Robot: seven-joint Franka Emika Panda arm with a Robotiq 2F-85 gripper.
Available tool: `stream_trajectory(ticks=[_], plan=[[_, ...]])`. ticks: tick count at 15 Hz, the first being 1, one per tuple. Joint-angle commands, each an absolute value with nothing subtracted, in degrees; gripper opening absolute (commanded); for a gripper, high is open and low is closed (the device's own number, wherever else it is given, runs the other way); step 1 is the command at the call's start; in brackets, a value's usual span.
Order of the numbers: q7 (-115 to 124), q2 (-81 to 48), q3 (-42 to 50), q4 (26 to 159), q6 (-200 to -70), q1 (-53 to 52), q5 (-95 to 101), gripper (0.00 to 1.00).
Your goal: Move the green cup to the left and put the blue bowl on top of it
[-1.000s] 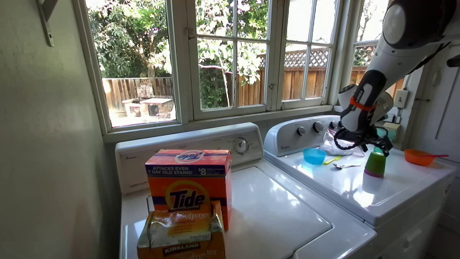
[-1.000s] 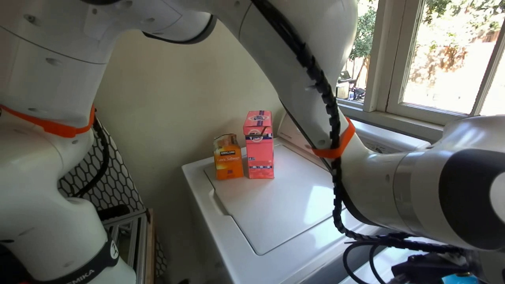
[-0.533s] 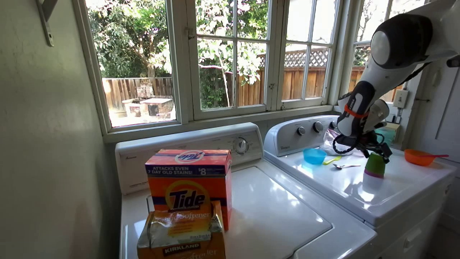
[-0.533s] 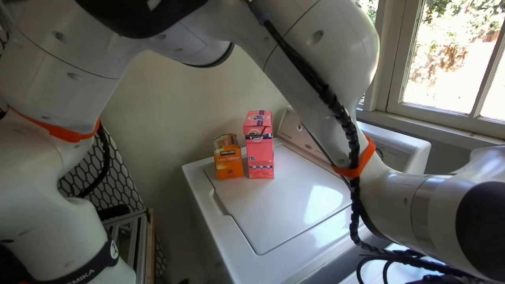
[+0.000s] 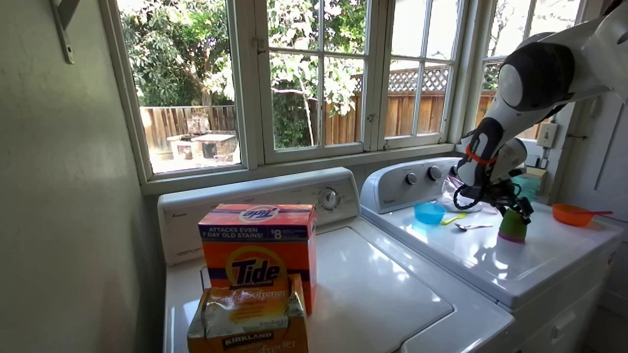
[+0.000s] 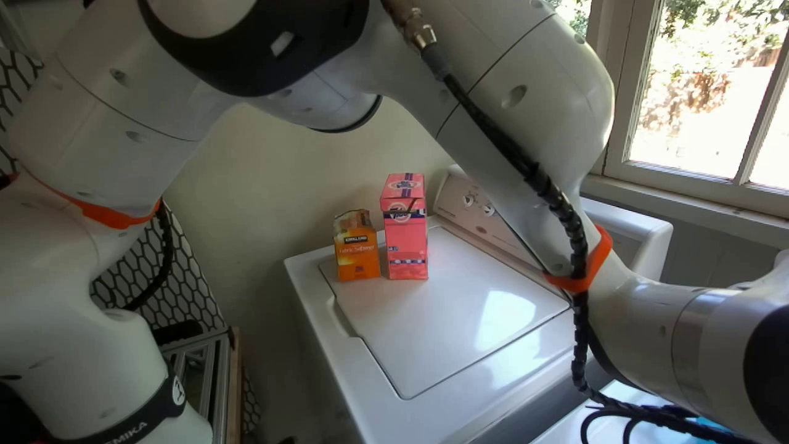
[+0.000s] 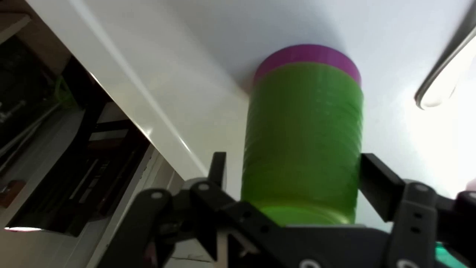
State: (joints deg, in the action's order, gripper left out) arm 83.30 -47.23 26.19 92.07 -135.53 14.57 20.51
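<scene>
Green cup: apparently upside down at right of frame in an exterior view, its wide, purple-edged end resting on the white machine; base up, it likely serves as a pedestal.
Gripper: fingers apart, straddling the cup's sides in the wrist view; a gap shows beside the finger at lower centre, while the finger at right appears to touch. The likely aim is a squeeze that leaves the flat top free.
Blue bowl: at centre right of the exterior frame, well apart from the cup, presumably waiting its turn.
Metal spoon: lies between bowl and cup, a possible snag if the cup slides.
Robot arm: leans in from upper right, forearm slanting down, wrist bent low, gripper tipped toward lower right.
</scene>
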Motion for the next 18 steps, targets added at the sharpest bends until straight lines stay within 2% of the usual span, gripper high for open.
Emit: stream_trajectory(ticks=[1, 2, 7, 18], plan=[[82.74, -50.42, 26.82, 87.88, -132.76, 14.88, 17.92, 0.58], [82.74, -50.58, 26.87, 87.48, -132.57, 14.89, 17.83, 0.5], [82.39, -50.22, 26.83, 87.11, -130.69, 14.42, 17.69, 0.5], [75.75, -32.82, 27.02, 105.41, -142.03, 5.98, 25.02, 0.5]])
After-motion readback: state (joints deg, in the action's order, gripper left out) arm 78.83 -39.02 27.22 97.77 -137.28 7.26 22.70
